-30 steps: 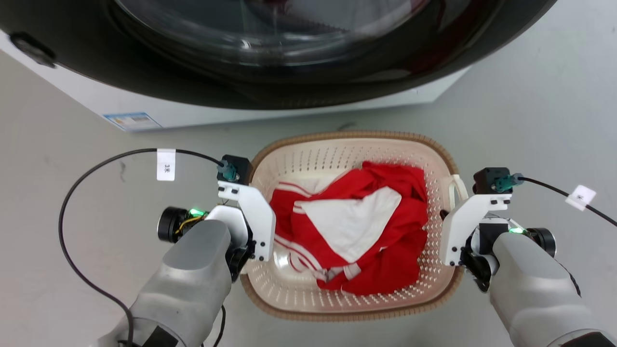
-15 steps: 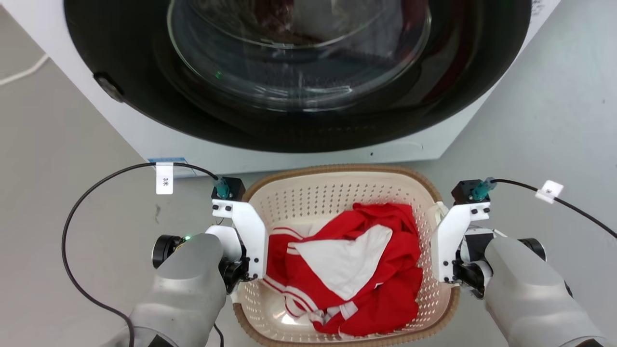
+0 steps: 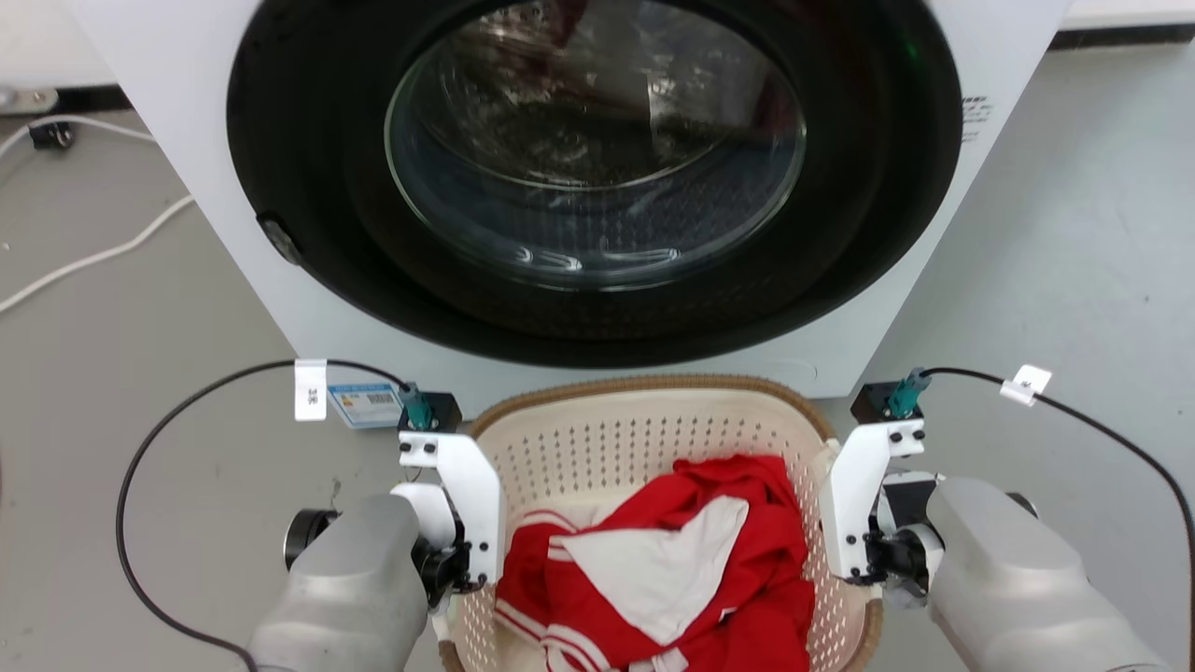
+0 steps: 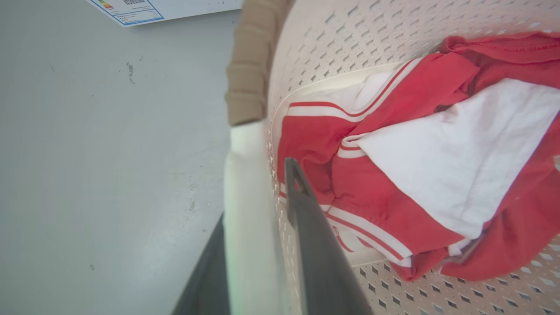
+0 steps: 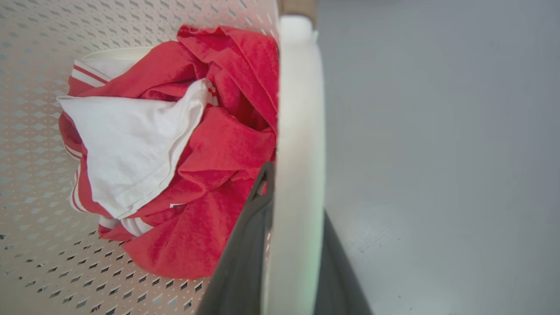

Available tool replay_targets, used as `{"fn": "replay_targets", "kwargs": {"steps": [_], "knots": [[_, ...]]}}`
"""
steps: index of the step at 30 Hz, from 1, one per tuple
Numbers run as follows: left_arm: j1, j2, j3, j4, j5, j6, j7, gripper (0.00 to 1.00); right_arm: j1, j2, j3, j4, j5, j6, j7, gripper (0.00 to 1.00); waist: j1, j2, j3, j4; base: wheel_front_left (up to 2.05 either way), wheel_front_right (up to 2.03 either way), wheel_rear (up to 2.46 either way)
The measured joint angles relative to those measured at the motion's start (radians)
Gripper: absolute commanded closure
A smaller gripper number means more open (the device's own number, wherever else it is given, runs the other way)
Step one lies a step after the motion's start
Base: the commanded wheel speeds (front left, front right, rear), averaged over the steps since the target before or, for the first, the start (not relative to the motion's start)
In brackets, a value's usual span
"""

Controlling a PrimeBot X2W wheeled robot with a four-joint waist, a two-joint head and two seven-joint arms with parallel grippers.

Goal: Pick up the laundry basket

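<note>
Grey floor (image 3: pixel 1074 233) runs under a white washer (image 3: pixel 187 140). Just in front of the washer is the laundry basket (image 3: pixel 644 383), holding red and white clothes (image 3: pixel 672 560). The left hand (image 4: pixel 258 192) grips its left handle (image 4: pixel 247 175) and the right hand (image 5: pixel 297 197) grips its right handle (image 5: pixel 299 131), each with one finger inside the basket and one outside.

Bright, even light; glare on the washer door (image 3: pixel 597 149); wrist foregrounds blurred.
</note>
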Motion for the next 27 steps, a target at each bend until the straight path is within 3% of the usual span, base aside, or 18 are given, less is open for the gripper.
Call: {"fn": "replay_targets", "kwargs": {"steps": [11, 27], "knots": [[0.047, 0.006, -0.002, 0.004, -0.016, -0.002, 0.024, 1.0, 0.03, -0.004, 0.067, -0.006, 0.07, 0.0, 0.058, 1.0, -0.0001, 0.0, -0.12, -0.002, 0.0, 0.0, 0.0], [0.086, 0.007, -0.011, 0.005, -0.027, -0.006, 0.03, 1.0, 0.038, -0.003, 0.13, 0.014, 0.127, 0.0, 0.073, 1.0, -0.0001, -0.0001, -0.189, 0.003, 0.0, 0.0, 0.0]]}}
